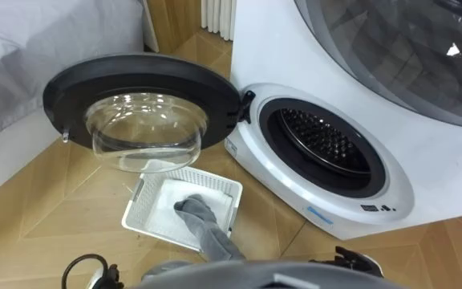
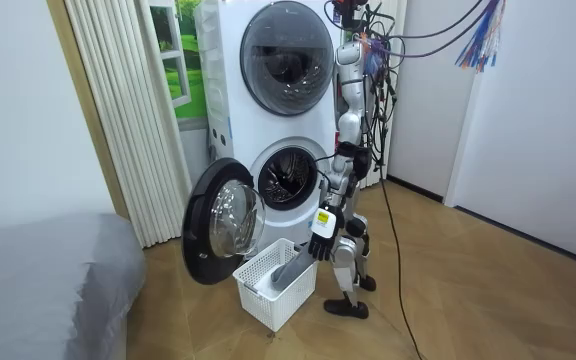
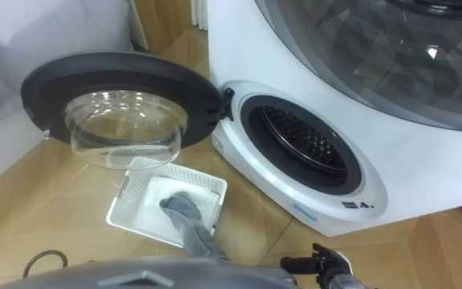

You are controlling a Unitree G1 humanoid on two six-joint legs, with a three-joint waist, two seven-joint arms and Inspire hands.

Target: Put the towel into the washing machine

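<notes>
Two eyes on the robot's head, one camera standing off in the room.

The left and right eye views look steeply down from close by, a little apart sideways, at the washing machine (image 1: 423,160), its open door (image 1: 143,120) and the white basket (image 1: 133,205). The room view faces the same machine front from farther back, taking in the whole robot, the door and the basket.

white slatted plastic laundry basket (image 1: 137,201) on the light wood plank floor (image 1: 70,201), grey-covered bed (image 2: 38,270) at the room view's left, white vertical blinds (image 2: 118,110) behind the bed, plain white wall (image 2: 528,110) at the room view's right
</notes>
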